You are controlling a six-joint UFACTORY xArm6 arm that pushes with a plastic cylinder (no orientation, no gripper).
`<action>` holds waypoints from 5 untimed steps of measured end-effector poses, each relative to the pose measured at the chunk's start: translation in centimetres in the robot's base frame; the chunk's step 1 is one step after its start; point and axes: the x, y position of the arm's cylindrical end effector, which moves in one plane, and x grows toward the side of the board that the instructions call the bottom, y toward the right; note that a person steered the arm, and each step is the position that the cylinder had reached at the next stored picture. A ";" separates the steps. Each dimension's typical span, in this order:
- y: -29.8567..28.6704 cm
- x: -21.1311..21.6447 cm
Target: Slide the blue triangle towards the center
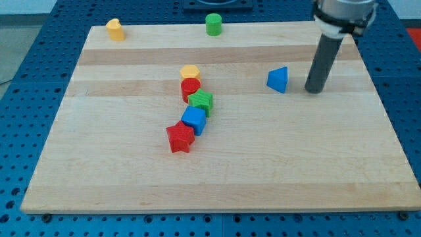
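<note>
The blue triangle (278, 79) lies on the wooden board (217, 178), right of the middle and towards the view's top. My tip (314, 90) stands on the board just to the triangle's right, a small gap apart from it. The dark rod rises from there to the view's top right.
A chain of blocks runs down the board's middle: a yellow hexagon (190, 71), a red cylinder (190, 88), a green star (201, 101), a blue cube (194, 120), a red star (180, 137). A yellow block (115, 29) and a green cylinder (213, 24) sit at the top edge.
</note>
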 end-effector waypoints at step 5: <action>-12.7 -2.7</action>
